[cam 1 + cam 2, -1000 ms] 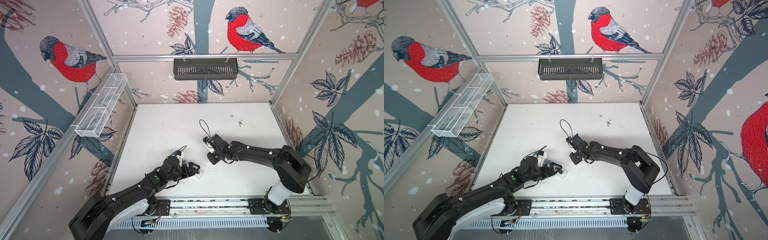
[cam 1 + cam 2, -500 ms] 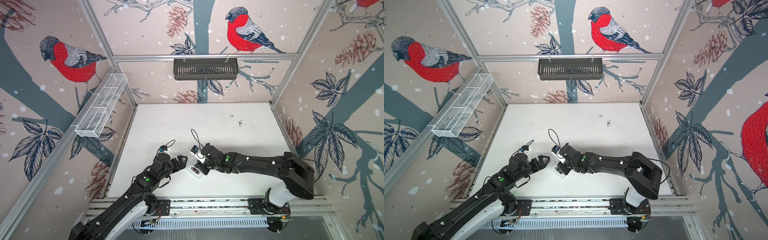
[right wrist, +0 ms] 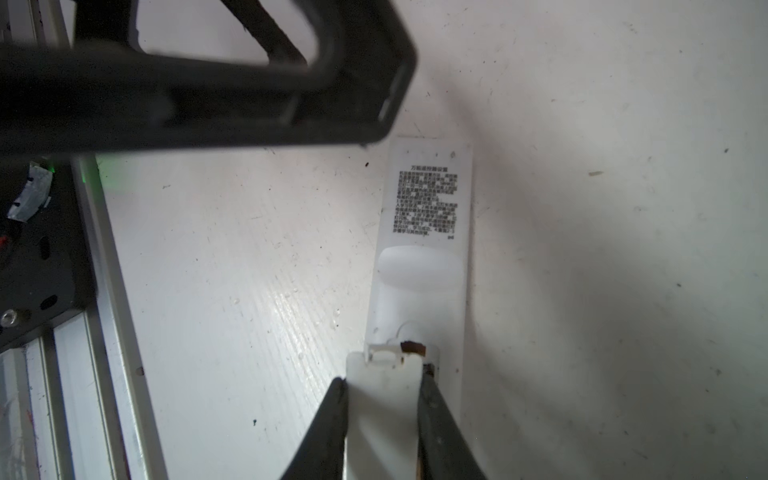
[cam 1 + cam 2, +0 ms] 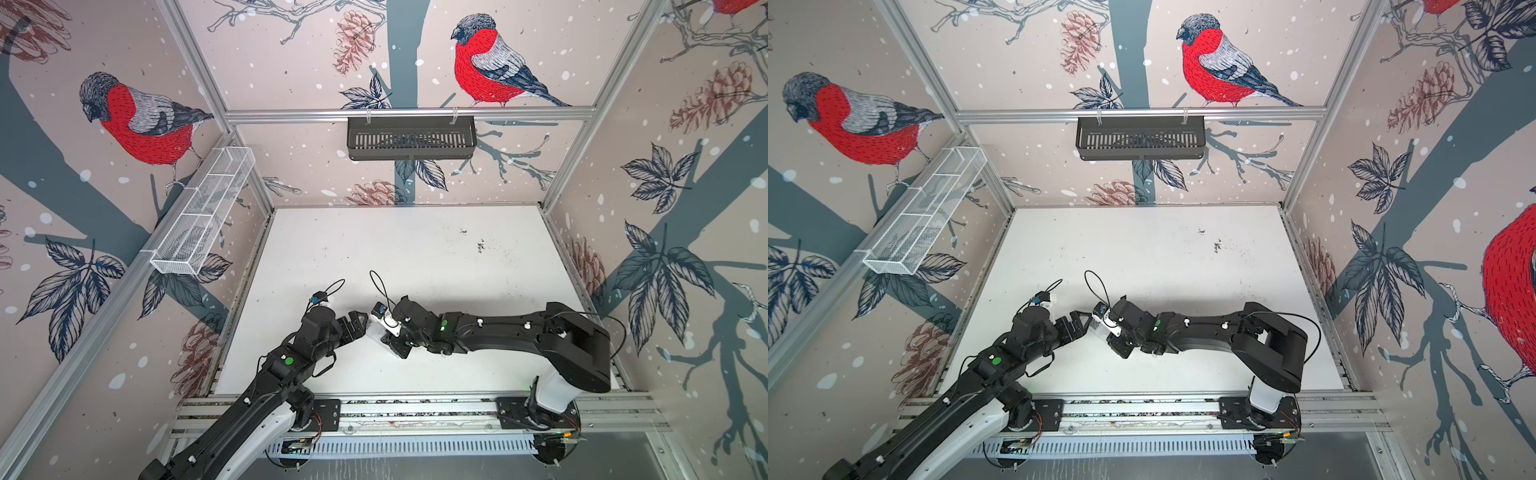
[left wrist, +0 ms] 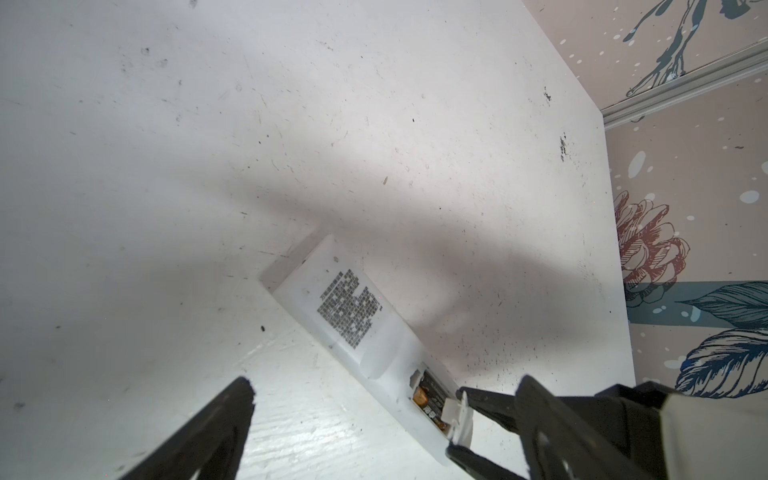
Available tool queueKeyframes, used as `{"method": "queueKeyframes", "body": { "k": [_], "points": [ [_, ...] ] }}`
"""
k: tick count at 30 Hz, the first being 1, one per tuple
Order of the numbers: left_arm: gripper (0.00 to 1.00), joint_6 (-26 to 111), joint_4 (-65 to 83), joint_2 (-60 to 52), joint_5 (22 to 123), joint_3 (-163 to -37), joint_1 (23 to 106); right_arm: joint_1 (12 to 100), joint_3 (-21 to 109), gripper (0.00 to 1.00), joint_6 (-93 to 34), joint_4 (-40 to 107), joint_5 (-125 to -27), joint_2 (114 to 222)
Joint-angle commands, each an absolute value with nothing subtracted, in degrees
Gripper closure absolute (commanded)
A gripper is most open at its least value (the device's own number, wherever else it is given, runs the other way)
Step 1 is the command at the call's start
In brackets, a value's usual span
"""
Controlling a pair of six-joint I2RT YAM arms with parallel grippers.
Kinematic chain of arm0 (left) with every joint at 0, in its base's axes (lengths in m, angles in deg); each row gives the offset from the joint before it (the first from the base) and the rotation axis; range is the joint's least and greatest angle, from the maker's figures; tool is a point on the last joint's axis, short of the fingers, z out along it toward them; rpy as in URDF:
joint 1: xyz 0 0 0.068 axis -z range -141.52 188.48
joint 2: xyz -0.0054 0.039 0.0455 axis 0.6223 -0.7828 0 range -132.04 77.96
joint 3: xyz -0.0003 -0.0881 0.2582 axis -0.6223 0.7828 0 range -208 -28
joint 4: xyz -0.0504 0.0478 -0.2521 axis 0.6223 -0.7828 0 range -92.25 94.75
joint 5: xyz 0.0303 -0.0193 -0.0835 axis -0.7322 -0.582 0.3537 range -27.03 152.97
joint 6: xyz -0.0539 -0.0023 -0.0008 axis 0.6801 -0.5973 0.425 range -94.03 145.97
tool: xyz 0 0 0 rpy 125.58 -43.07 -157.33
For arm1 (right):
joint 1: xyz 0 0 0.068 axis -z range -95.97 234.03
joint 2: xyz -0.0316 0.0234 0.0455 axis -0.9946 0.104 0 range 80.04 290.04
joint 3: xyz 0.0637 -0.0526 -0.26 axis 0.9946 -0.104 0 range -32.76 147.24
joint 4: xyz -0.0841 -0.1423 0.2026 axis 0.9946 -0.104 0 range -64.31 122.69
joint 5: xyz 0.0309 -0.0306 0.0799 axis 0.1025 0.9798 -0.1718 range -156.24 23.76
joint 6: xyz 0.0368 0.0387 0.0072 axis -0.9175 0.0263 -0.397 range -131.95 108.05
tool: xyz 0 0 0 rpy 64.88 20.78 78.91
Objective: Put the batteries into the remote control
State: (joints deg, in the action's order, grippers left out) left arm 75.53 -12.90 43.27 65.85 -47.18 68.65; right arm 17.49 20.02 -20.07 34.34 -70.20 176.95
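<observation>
The remote (image 5: pixel 357 332) is lying back-up on the table (image 4: pixel 415 257), towards the front and about the middle, with its block of small print (image 3: pixel 426 203) facing up. At the end away from the print its bay is standing open, and the batteries (image 5: pixel 430 397) are showing inside. They are black, and one has a gold band, but I cannot tell how many are sitting there. I am pinching the cover (image 3: pixel 382 407) in my right gripper (image 3: pixel 383 376), with the fingers narrowed onto its two side edges. I am holding it right at the open bay, with its latch end meeting the remote there. Whether it is resting on the remote or hanging just above it, I cannot tell. My left gripper (image 4: pixel 360 326) is hanging wide open and gripping nothing. It is close beside the remote, opposite my right gripper, and in the left wrist view one finger (image 5: pixel 232 411) is showing over bare table, apart from the remote's side. In both top views my two arms are reaching in from the rail (image 4: pixel 1142 409) at the front edge — the grippers almost meeting over the remote.
</observation>
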Motion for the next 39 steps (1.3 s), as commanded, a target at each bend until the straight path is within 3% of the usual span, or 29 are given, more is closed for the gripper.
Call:
{"method": "queueKeyframes", "body": {
  "k": [1,39],
  "points": [
    [0.02,74.4,-13.6,43.3,65.8,-47.9,68.5,16.7,19.4,0.72,-21.8,37.0,-67.0,177.2],
    [0.02,73.8,-12.2,42.9,66.5,-47.3,68.2,15.7,15.0,0.69,-16.6,38.6,-65.8,176.9]
  ]
}}
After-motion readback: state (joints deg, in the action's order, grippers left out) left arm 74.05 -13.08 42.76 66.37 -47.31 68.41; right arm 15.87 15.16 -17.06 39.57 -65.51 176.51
